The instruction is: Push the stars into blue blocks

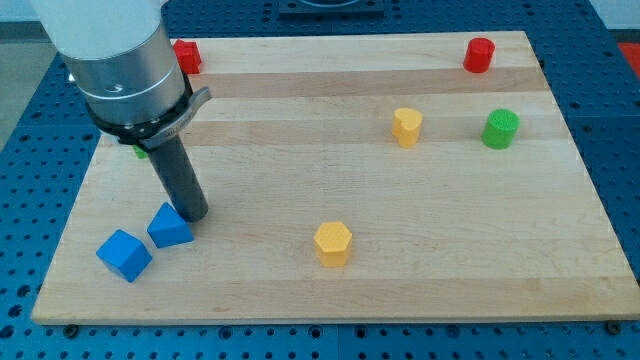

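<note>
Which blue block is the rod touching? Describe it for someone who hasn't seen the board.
On the wooden board, look near the view's bottom-left corner, where two blue blocks sit. It is the blue triangular block at my tip; the blue cube lies lower left.

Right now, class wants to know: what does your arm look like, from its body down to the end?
My arm is a wide, silvery-grey metal cylinder with a white upper section. Below it sits a dark collar, then a straight dark rod narrowing the outline, ending at my tip. No cables are visible.
</note>
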Controlling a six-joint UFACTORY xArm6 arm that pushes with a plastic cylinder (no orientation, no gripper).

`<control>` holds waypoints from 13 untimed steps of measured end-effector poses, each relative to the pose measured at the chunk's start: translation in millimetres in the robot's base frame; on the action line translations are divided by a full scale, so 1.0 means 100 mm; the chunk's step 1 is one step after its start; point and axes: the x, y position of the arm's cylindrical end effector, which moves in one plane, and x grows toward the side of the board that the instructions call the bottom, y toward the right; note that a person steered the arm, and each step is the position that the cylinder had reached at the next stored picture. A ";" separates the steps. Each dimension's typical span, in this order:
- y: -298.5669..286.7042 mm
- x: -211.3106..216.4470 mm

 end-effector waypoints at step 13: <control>-0.71 -2.69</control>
